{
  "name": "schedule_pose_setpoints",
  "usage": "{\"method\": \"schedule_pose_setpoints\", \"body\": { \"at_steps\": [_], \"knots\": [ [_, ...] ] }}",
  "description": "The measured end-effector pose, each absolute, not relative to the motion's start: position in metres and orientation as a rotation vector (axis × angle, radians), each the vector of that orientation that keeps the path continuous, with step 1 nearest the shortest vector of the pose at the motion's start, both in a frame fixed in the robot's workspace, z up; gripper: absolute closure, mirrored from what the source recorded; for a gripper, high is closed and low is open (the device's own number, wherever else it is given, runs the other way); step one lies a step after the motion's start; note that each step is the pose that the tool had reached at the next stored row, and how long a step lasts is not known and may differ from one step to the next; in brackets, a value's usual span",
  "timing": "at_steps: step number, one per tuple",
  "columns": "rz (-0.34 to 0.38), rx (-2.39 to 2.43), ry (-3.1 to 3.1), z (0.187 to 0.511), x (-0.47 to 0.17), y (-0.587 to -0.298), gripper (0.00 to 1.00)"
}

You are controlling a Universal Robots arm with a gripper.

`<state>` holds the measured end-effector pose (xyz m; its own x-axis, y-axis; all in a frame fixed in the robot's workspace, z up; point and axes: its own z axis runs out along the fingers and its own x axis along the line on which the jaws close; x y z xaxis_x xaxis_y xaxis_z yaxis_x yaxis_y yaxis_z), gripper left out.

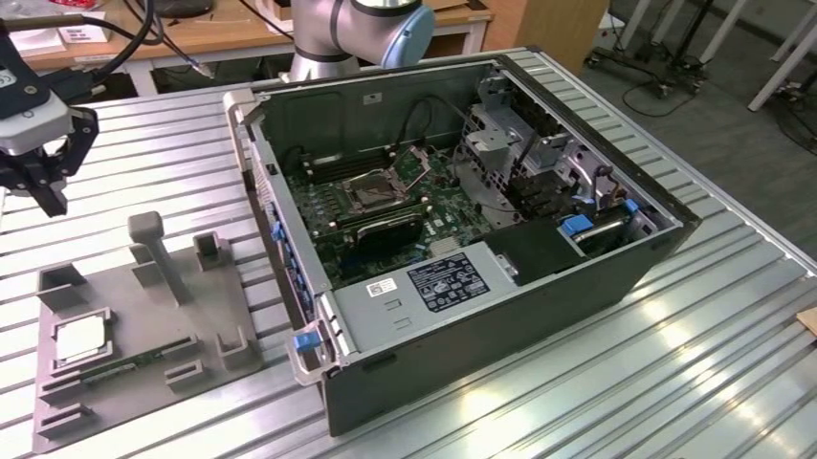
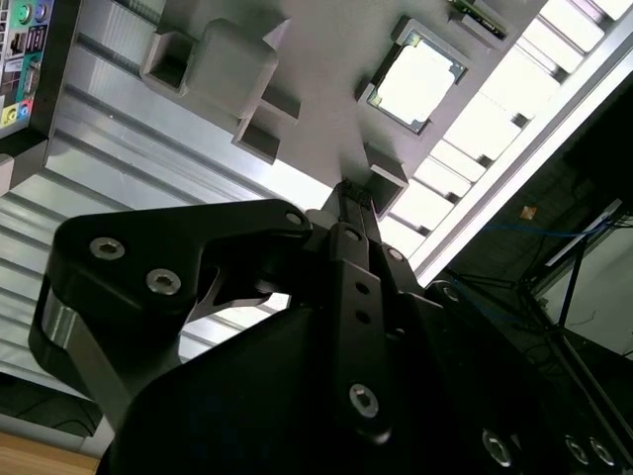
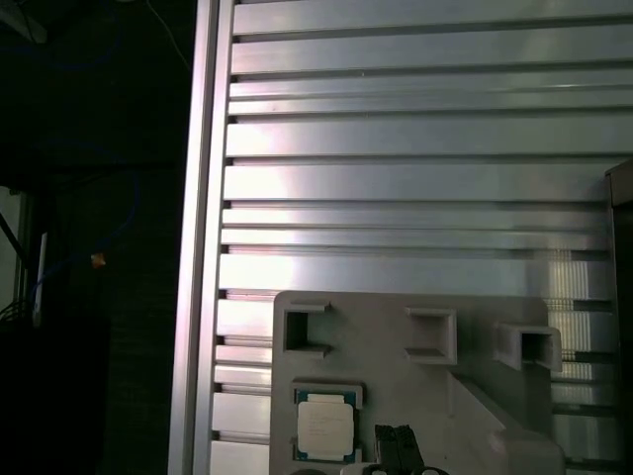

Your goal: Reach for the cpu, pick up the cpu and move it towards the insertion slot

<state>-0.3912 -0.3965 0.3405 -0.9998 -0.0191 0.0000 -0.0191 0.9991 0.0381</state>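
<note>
Two fingers [image 1: 53,198], seemingly pressed together and empty, hovering with the cpu [image 1: 79,337] at their 6 o'clock in the exterior view, could strike its face unless spread.

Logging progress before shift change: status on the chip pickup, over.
Gripper shut, empty, hovering near the tray. Chip lying flat in its tray pocket. Nothing between gripper and chip.

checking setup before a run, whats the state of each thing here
small silvery square cpu, seated in the grey plastic tray, not gripped
square metal-framed insertion slot, dark centre bare, no chip in it
black pincer, shut, holding nothing, apart from the cpu
black computer case, lying flat, inside exposed
</note>
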Motion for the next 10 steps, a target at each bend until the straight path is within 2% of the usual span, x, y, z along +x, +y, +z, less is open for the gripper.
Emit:
{"method": "schedule_pose_setpoints", "body": {
  "at_steps": [10],
  "knots": [
    [-0.060,0.030,-3.141,0.3388,-0.3923,-0.3965,0.89]
  ]
}}
